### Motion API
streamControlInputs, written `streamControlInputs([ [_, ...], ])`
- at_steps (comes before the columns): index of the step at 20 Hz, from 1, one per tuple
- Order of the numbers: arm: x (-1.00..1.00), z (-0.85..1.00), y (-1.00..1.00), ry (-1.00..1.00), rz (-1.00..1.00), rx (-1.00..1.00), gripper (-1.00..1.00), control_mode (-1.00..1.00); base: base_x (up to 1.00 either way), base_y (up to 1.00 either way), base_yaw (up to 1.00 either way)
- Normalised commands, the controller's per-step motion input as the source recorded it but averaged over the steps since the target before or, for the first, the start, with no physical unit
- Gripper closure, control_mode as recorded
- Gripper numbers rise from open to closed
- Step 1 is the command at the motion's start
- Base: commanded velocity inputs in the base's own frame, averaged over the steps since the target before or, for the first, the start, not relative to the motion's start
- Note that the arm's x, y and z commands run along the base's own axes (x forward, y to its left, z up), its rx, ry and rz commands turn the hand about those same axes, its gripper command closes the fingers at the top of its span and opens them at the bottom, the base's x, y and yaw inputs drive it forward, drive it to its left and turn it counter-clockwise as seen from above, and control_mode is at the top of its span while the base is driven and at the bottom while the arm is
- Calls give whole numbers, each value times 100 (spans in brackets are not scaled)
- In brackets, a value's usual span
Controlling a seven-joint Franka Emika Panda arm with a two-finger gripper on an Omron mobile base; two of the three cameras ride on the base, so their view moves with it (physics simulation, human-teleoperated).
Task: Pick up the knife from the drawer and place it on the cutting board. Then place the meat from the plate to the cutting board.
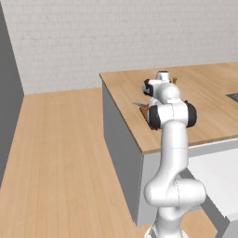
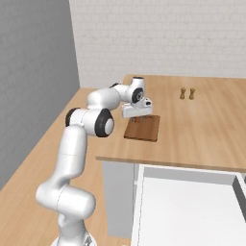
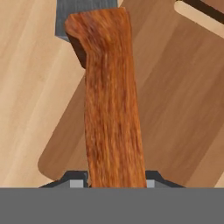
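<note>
Our gripper (image 3: 114, 183) pinches the knife (image 3: 111, 100) by its streaky orange-brown wooden handle, grey steel blade beyond, above the flat dark brown cutting board (image 2: 144, 129) with rounded corners, near the wooden counter's (image 2: 202, 129) left edge.

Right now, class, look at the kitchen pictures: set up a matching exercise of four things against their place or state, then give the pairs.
Things:
1. knife
2. cutting board
3. drawer
4. two small brown shakers

Places or states:
A. pulled open below the counter
B. held in the gripper
C. flat on the counter under the gripper
D. standing further back on the counter

Pairs: 1-B, 2-C, 3-A, 4-D
</note>
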Motion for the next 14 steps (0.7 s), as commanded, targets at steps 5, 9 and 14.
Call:
streamControlInputs([
  [5, -53, -12, 0, 0, -11, 0, 100, -100, 0, 0, 0],
  [9, -54, -29, 0, 0, -9, 0, 100, -100, 0, 0, 0],
  [14, 4, -10, 3, -1, -19, 0, 100, -100, 0, 0, 0],
])
